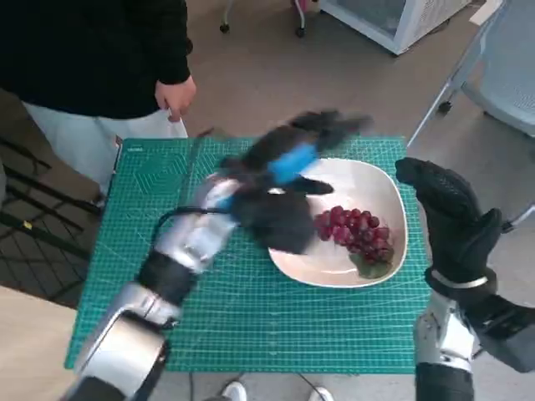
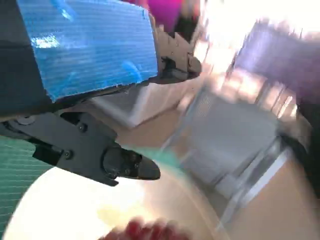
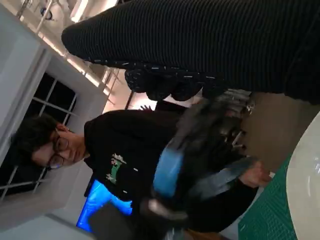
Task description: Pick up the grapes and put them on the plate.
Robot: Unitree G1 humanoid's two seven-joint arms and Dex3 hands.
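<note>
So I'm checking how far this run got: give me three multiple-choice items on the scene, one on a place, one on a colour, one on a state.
1. Where are the grapes?
A. on the plate
B. on the mat
C. on the floor

2. What colour is the mat under the plate?
A. grey
B. green
C. brown

3. What is the left hand holding?
A. the grapes
B. the plate
C. nothing visible

Key: 1 A, the bunch lies inside the white plate. 2 B, a gridded green mat covers the table. 3 C, the hand is blurred above the plate's edge, the grapes lying apart from it.
</note>
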